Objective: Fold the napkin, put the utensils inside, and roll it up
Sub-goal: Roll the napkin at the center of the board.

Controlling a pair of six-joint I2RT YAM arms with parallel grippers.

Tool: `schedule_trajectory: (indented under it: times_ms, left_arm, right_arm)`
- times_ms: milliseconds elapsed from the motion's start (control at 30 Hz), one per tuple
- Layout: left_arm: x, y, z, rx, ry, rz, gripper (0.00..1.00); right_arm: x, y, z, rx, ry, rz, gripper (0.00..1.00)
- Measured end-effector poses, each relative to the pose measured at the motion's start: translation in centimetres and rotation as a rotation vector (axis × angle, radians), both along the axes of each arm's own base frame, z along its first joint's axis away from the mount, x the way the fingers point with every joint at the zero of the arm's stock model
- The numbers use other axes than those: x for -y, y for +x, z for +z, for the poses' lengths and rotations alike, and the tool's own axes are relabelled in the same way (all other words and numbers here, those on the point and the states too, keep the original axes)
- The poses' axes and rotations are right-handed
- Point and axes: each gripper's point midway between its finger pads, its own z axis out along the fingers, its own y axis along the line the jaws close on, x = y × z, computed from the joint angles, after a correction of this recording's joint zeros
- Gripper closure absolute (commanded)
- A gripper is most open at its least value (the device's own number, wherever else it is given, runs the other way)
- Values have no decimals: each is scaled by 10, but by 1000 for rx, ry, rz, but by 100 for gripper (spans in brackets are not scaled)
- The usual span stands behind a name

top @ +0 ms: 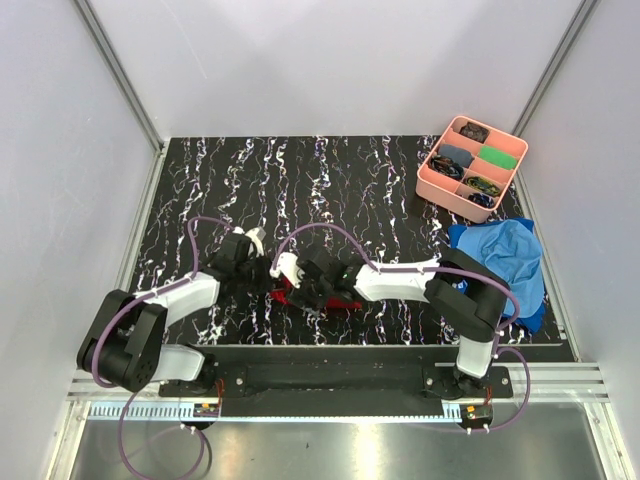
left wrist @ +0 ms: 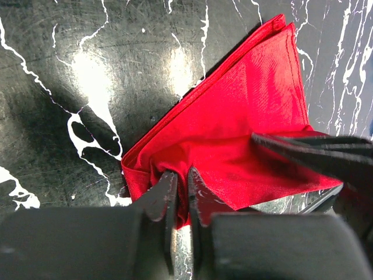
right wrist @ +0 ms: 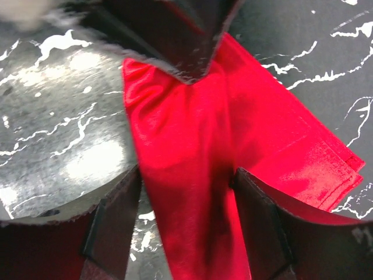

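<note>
I see the napkin (left wrist: 245, 116) lying folded on the black marbled table (top: 300, 180), low in the centre of the overhead view (mostly hidden under both wrists). My left gripper (left wrist: 179, 198) has its jaws nearly together, pinching the cloth's bunched lower-left edge. My right gripper (right wrist: 186, 227) has its jaws wide apart, astride a band of red in the middle of its frame.

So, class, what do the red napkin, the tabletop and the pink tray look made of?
The napkin: woven cloth, slight sheen; stitched hem and soft folds show. The tabletop: hard, glossy, marble-patterned black with white veins, reflecting lamps; stone or laminate, unclear. The tray: probably moulded plastic, matte pink, with smooth walls.
</note>
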Motion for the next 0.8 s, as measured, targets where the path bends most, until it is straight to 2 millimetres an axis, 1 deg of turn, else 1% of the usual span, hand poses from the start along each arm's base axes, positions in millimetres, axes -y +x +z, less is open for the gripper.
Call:
schedule_trajectory:
  times_ms: [33, 100, 133, 167, 233, 267, 300, 433, 467, 500, 600, 667, 800]
  left_arm:
    - [0, 0, 0, 1, 1, -1, 77]
    - [0, 0, 0, 2, 4, -4, 68]
    - [-1, 0, 1, 0, 6, -3, 66]
    - [-1, 0, 2, 2, 8, -3, 59]
    - [-2, -1, 4, 10, 12, -3, 54]
    - [-3, 0, 6, 17, 14, 2, 48]
    - [-4, 0, 10, 27, 16, 7, 45]
    - [-10, 5, 29, 101, 22, 32, 37]
    - [-11, 6, 34, 124, 24, 43, 35]
    - [-13, 8, 40, 148, 24, 52, 30]
    - [-18, 9, 52, 212, 20, 76, 25]
    - [-21, 6, 53, 233, 17, 85, 23]
    - [-26, -5, 42, 225, 26, 92, 21]
  right_arm:
    - [1, 2, -1, -8, 4, -8, 32]
    - [2, 4, -2, -31, 14, -18, 35]
    - [2, 4, -3, -47, 21, -17, 38]
    - [2, 4, -4, -64, 29, -20, 40]
    - [2, 4, -5, -86, 41, -23, 43]
    - [1, 5, -4, -96, 50, -26, 44]
    - [2, 6, -4, -107, 57, -29, 45]
    - [0, 9, -3, -157, 100, -34, 50]
    - [-1, 9, -3, -173, 113, -34, 50]
    - [-1, 9, -2, -191, 126, -33, 50]
    - [-2, 10, -2, -252, 166, -29, 50]
    - [-2, 10, -1, -299, 193, -23, 51]
    - [-2, 11, 0, -386, 238, -20, 51]
